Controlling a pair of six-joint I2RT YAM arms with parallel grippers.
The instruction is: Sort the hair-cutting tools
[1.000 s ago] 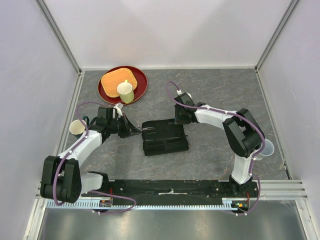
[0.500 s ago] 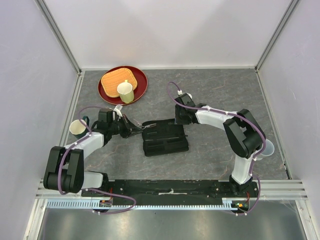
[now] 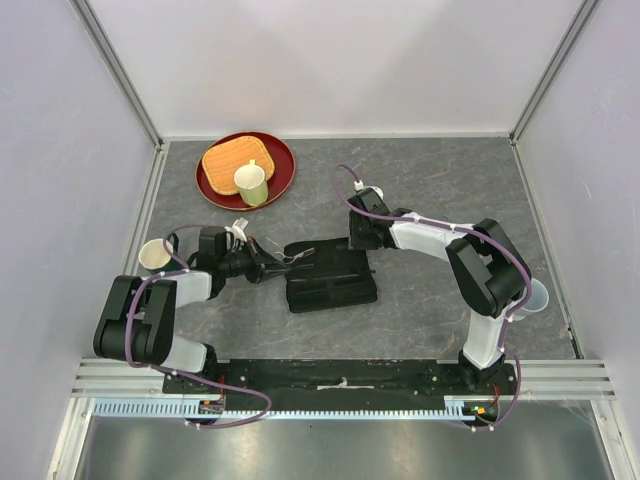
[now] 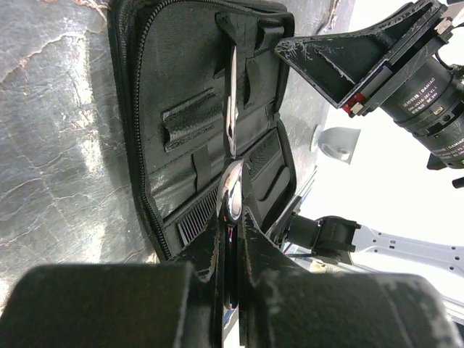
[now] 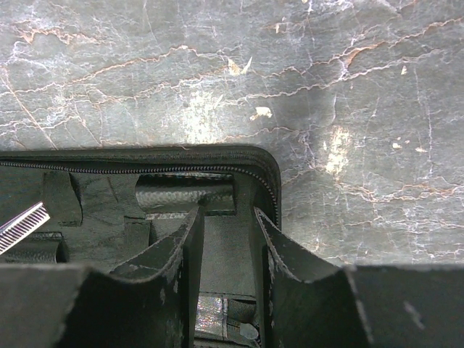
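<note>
Table is dark marble, with the open case lying flat mid-table. Since a second ago the left arm has folded in and swung toward the case's left edge. The left gripper is clamped tight on the scissors, held by the handle end. The blades now reach over the case lining toward a strap loop. The right gripper sits at the case's far right corner and has hardly shifted. Its fingers are a narrow gap apart with nothing clearly pinched. The scissors show teeth at the blade end, over the case. Likely meaning: the scissors are about to be slotted into the loop. Whether there's a comb or other scissors can't be made out.
</note>
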